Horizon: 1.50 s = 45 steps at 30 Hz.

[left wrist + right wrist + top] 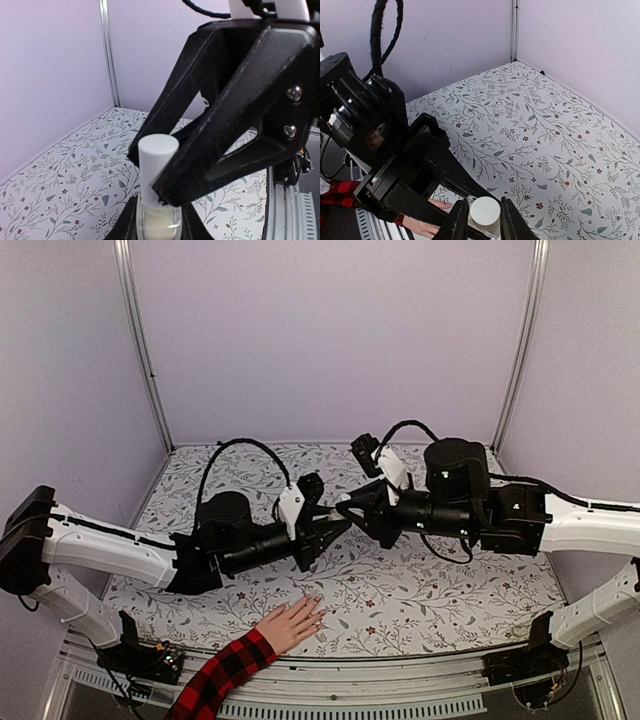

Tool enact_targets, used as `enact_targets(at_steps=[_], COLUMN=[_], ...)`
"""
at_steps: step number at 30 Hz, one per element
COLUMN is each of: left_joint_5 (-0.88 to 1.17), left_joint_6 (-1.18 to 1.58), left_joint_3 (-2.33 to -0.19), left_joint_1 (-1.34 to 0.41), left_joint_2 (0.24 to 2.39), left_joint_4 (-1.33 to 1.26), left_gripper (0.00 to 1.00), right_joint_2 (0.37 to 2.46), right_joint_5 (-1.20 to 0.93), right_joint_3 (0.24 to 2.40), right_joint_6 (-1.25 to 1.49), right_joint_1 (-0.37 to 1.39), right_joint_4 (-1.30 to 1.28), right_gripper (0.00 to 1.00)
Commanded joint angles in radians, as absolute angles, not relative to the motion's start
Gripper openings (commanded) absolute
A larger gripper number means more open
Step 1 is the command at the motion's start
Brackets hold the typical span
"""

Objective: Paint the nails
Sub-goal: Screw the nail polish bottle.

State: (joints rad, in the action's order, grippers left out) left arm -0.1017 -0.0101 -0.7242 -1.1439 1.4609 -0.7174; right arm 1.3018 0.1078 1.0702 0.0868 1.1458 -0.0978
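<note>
Bottle (pixel 157 220) small, clear glass with pale liquid and a white cap (pixel 158 157), standing upright. Its base is cut off by the lower edge of the left wrist view, so whether it touches the table (pixel 450 600) cannot be told. Left gripper (pixel 157 227) is closed on the glass body, one finger each side, with only the finger tops showing. Right gripper (pixel 485 220) fills that view from 1 o'clock and is opening around the cap, one finger behind and one in front. The right wrist view agrees: the cap is between both fingertips and the glass below is mostly hidden. From the top camera the two grippers meet nose to nose at centre, and the bottle can just be made out there.

Hand (pixel 293 623) lies flat on the table at about 6 o'clock of that meeting point, near the front edge. Its fingers point toward 2 o'clock, and a red-and-black plaid sleeve (pixel 222 672) runs off to 7 o'clock. Nails (pixel 319 601) sit at the fingertips as pale specks, too small to read any detail, well apart from the bottle. In the right wrist view the left gripper blocks most of the hand, leaving only a strip of skin and sleeve at 8 o'clock.
</note>
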Motion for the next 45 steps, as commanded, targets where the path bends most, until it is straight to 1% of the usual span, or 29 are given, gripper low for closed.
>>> enact_targets(at_steps=[1, 4, 5, 8, 11, 18, 24, 32, 33, 34, 36, 41, 42, 45], left_joint_5=[0.114, 0.212, 0.241, 0.349, 0.445, 0.633, 0.742, 0.765, 0.765, 0.755, 0.744, 0.705, 0.698, 0.648], left_joint_6=[-0.005, -0.003, -0.002, -0.003, -0.002, 0.016, 0.044, 0.045, 0.046, 0.045, 0.044, 0.045, 0.045, 0.043], left_joint_3=[-0.774, -0.771, -0.771, -0.773, -0.778, -0.797, -0.811, -0.816, -0.817, -0.816, -0.816, -0.807, -0.802, -0.787], left_joint_1=[-1.11, -1.106, -1.105, -1.102, -1.1, -1.099, -1.099, -1.098, -1.099, -1.098, -1.097, -1.092, -1.091, -1.084], left_joint_2=[1.436, 1.43, 1.429, 1.424, 1.421, 1.432, 1.455, 1.457, 1.458, 1.46, 1.46, 1.449, 1.443, 1.423], left_joint_4=[-0.683, -0.677, -0.675, -0.666, -0.656, -0.643, -0.664, -0.672, -0.672, -0.67, -0.671, -0.687, -0.693, -0.704], left_gripper=[0.0, 0.0, 0.0, 0.0, 0.0, 0.0, 0.0, 0.0, 0.0, 0.0, 0.0, 0.0, 0.0, 0.0], right_joint_2=[1.241, 1.208, 1.195, 1.146, 1.092, 1.03, 1.069, 1.11, 1.115, 1.129, 1.139, 1.156, 1.159, 1.164], right_joint_5=[0.071, 0.045, 0.031, -0.047, -0.117, -0.343, -0.507, -0.54, -0.54, -0.538, -0.538, -0.512, -0.506, -0.469], right_joint_3=[1.035, 1.024, 1.019, 0.992, 0.973, 0.974, 1.001, 1.02, 1.021, 1.026, 1.029, 1.044, 1.048, 1.045], right_joint_6=[0.051, 0.029, 0.024, 0.011, -0.052, -0.166, -0.234, -0.247, -0.247, -0.248, -0.246, -0.228, -0.225, -0.206], right_joint_1=[1.156, 1.15, 1.146, 1.139, 1.137, 1.137, 1.137, 1.137, 1.137, 1.137, 1.138, 1.137, 1.137, 1.137], right_joint_4=[-0.096, -0.093, -0.092, -0.078, -0.074, -0.133, -0.187, -0.201, -0.201, -0.205, -0.206, -0.212, -0.215, -0.209], right_gripper=[0.35, 0.58, 0.63, 0.72, 0.74, 0.72, 0.64, 0.48, 0.45, 0.35, 0.27, 0.03, 0.0, 0.0])
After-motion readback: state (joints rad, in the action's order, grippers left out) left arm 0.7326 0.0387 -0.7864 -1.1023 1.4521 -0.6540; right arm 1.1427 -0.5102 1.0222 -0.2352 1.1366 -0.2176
